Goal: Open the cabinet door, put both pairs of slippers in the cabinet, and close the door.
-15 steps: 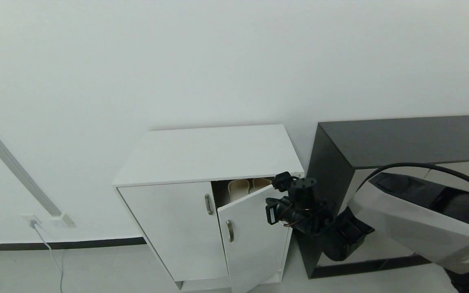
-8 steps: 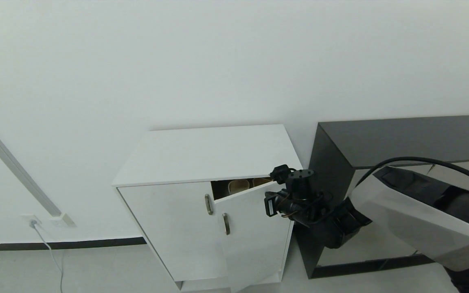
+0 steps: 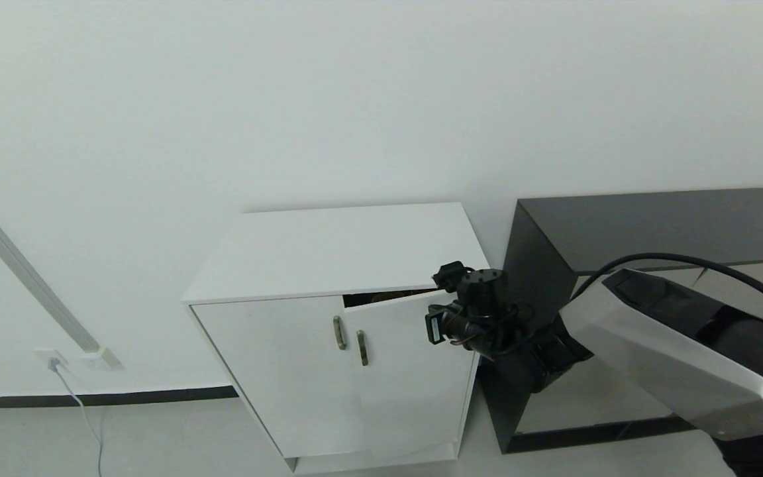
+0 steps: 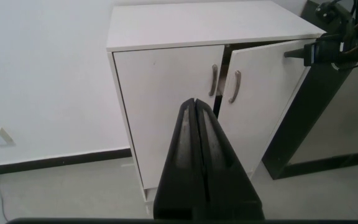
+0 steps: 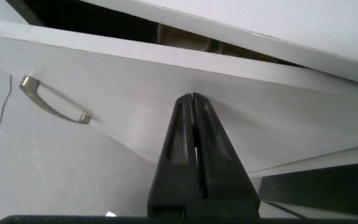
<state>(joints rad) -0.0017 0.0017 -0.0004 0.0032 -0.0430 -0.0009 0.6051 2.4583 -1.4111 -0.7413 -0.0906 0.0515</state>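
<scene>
1. closing step: right gripper point(image 5: 193, 98), jaws clenched on nothing, rests its tip on the right door point(image 3: 408, 371) of the white wooden cabinet point(image 3: 348, 248), which looks nearly shut, thin gap on top.
2. beige slippers point(image 5: 178, 38) peek through that gap, inside.
3. next, i'd guess: push till flush.
4. left gripper point(image 4: 194, 102) clenched too, empty, well off the cabinet.
5. grey floor point(image 3: 156, 437), white wall point(image 3: 355, 99), black sideboard point(image 3: 653, 225) just beside.

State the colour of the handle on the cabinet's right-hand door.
Brushed silver-grey metal; the handle shows best in the right wrist view.
</scene>
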